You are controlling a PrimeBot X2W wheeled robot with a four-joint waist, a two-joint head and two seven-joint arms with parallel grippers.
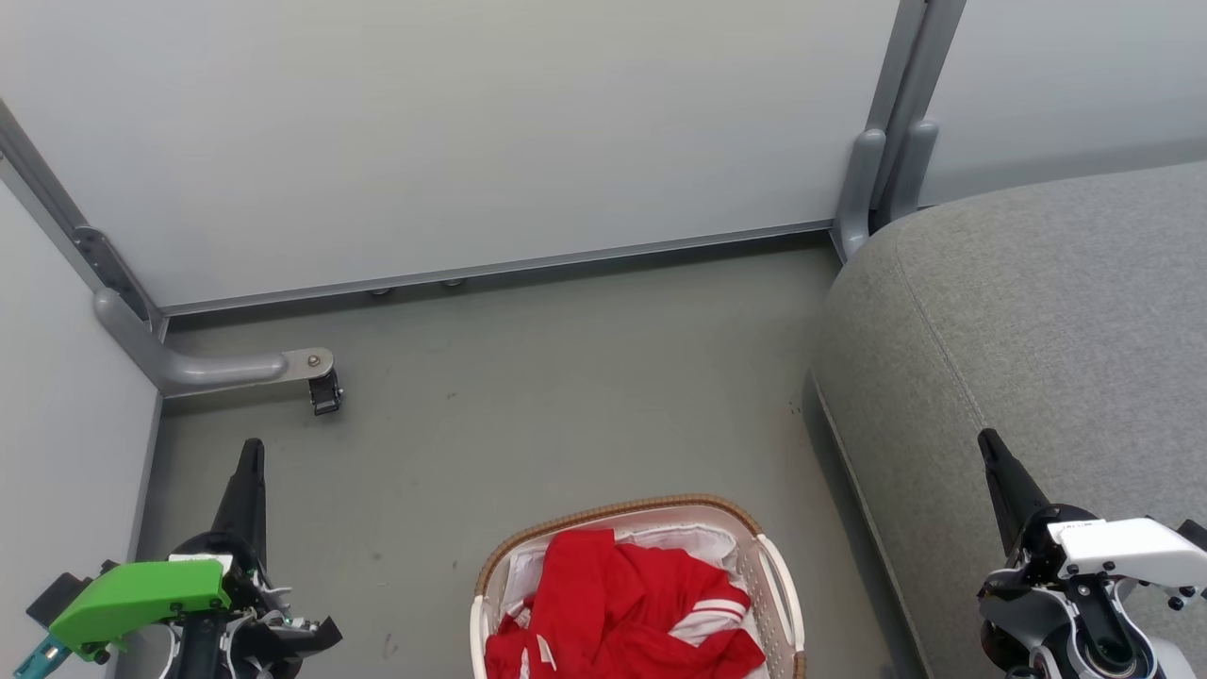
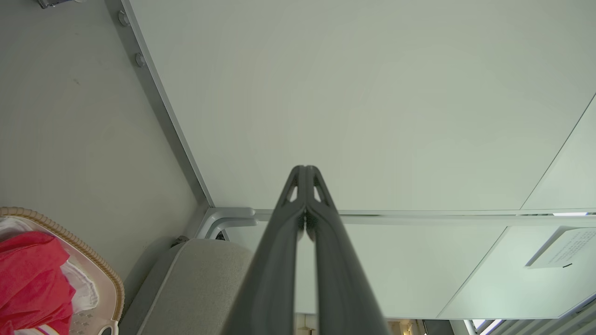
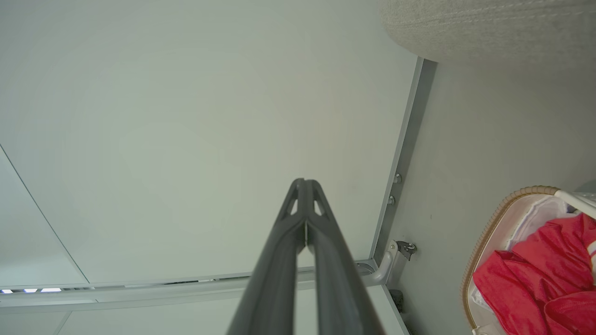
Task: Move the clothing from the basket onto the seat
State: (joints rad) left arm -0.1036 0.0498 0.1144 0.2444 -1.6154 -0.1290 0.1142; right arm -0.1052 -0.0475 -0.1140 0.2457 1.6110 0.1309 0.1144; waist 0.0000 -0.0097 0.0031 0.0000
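Observation:
Red clothing [image 1: 622, 604] with white stripe trim lies bunched in the white basket [image 1: 778, 585], which stands on the floor at the bottom centre of the head view. The grey seat [image 1: 1037, 311] fills the right side, its rounded corner near the back panels. My left gripper [image 1: 251, 453] is shut and empty at the lower left, left of the basket. My right gripper [image 1: 988, 443] is shut and empty, over the seat's front part. The left wrist view shows that gripper [image 2: 305, 170] with tips together, the clothing [image 2: 28, 274] and basket [image 2: 79, 246] at lower left. The right wrist view shows its gripper [image 3: 305, 182] shut, clothing [image 3: 535, 274] at right.
White partition panels [image 1: 471, 141] close off the back and left. A grey partition foot with a caster [image 1: 323, 391] juts onto the floor near my left gripper. A grey post base [image 1: 882, 179] stands behind the seat's corner. Bare grey floor [image 1: 566, 396] lies beyond the basket.

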